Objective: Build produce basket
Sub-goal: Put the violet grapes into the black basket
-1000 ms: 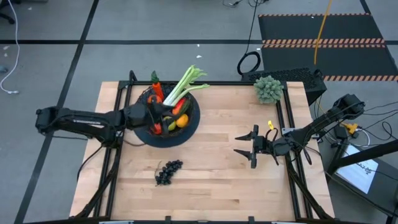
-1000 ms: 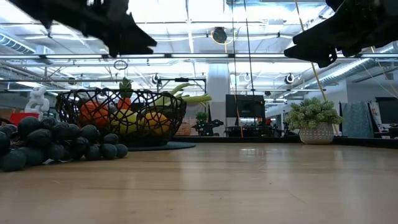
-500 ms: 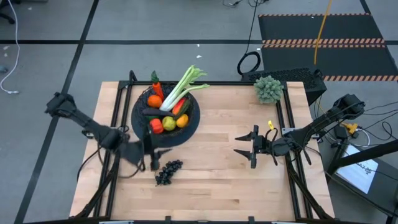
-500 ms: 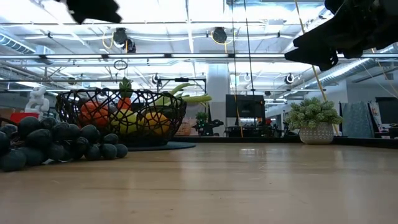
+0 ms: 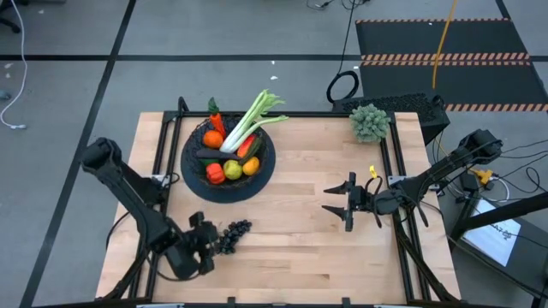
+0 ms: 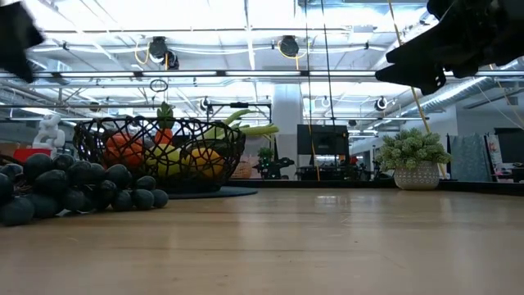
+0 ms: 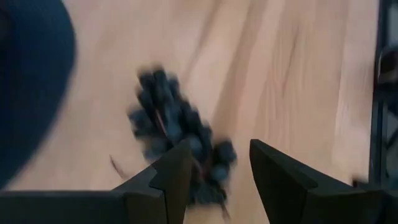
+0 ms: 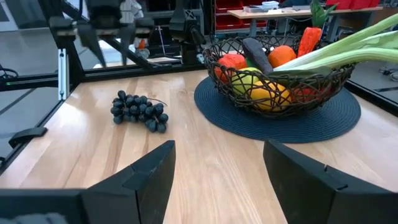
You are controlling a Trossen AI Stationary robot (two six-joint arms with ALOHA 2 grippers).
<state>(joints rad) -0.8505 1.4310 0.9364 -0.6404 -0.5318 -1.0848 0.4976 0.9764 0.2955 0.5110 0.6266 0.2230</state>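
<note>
Grapes [image 5: 232, 237] lie on table, well clear of basket [image 5: 190, 162]. Left gripper [image 7: 212, 167] open, empty, beside bunch: centre your fingers over it, descend. Right gripper [image 5: 347, 205] open, idle.

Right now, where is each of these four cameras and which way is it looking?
High: above the table, looking straight down; shows both arms, basket, grapes.
Low: at tabletop height, looking level across; dark arm parts hang at the top corners.
Left wrist: on the left arm, looking down at the grapes past its open left pincer.
Right wrist: on the right arm, facing the basket past its open right pincer.
All four share the grapes.
</note>
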